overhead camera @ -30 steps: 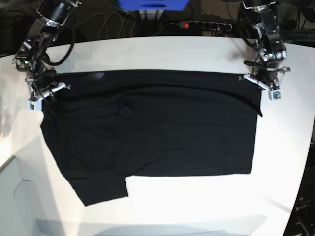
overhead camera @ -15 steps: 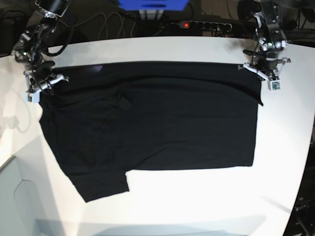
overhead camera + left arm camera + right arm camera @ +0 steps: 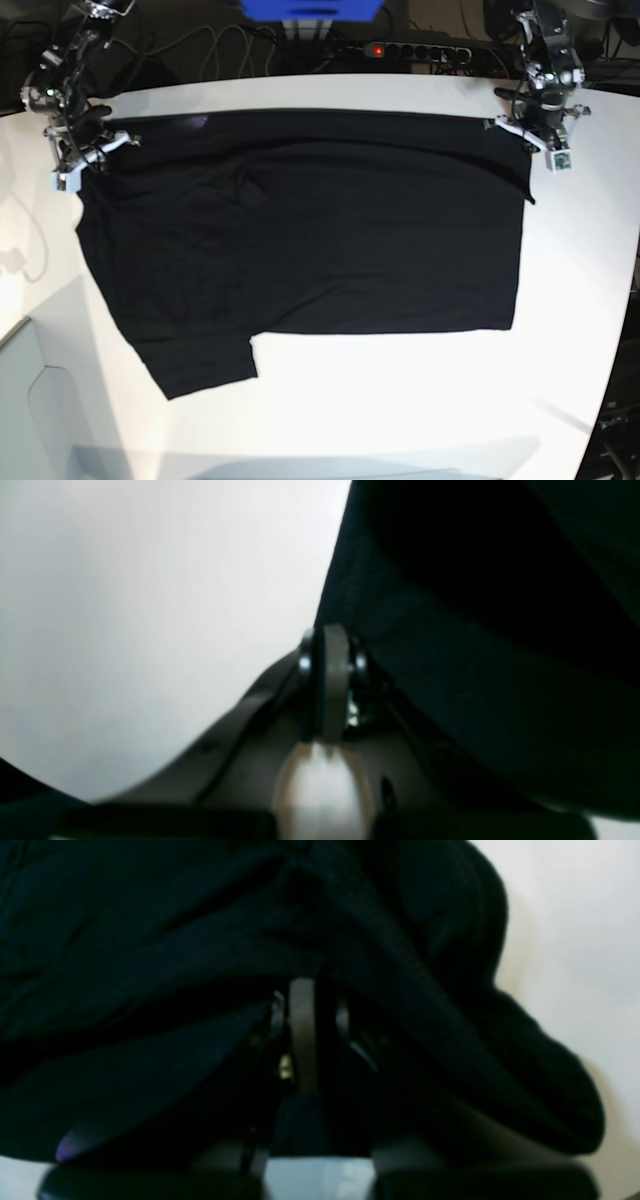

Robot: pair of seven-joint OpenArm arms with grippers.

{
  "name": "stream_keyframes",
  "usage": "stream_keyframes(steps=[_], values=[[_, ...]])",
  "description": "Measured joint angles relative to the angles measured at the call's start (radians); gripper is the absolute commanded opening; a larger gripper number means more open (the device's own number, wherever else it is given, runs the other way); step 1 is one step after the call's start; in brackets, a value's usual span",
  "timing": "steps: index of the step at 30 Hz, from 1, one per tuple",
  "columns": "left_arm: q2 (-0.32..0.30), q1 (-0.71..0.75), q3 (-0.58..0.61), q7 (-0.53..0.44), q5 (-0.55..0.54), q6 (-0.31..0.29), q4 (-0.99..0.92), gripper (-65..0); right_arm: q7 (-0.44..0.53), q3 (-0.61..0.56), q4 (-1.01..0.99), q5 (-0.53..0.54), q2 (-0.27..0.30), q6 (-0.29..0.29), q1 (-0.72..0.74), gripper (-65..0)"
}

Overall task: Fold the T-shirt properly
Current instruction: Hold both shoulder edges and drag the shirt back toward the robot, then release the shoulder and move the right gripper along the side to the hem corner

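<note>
One flat matte black T-shirt (image 3: 320, 230)

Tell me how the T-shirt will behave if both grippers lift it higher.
The T-shirt looks soft and creased, so it will probably sag between the left gripper and right gripper. Most still lies on the table, so it may drag.

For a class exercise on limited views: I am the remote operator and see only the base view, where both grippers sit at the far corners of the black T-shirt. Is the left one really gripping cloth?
Observer: Yes. The left gripper is shut on the hemmed edge of the T-shirt.
Operator: And the right?
Observer: The right gripper is shut too, with bunched folds draped around it.
Operator: What lies beside the left gripper?
Observer: Bare white table.
</note>
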Motion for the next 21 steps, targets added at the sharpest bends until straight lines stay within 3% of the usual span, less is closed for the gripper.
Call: stream_keyframes(steps=[5, 21], values=[[-0.002, 0.063, -0.002, -0.060, -0.087, -0.003, 0.002, -62.5, 0.002, 0.000, 0.001, 0.001, 0.001, 0.000, -0.009, -61.0], [0.002, 0.132, -0.002, -0.076, -0.090, -0.003, 0.031, -62.5, 0.038, 0.012, 0.007, 0.017, 0.006, 0.000, -0.060, -61.0]])
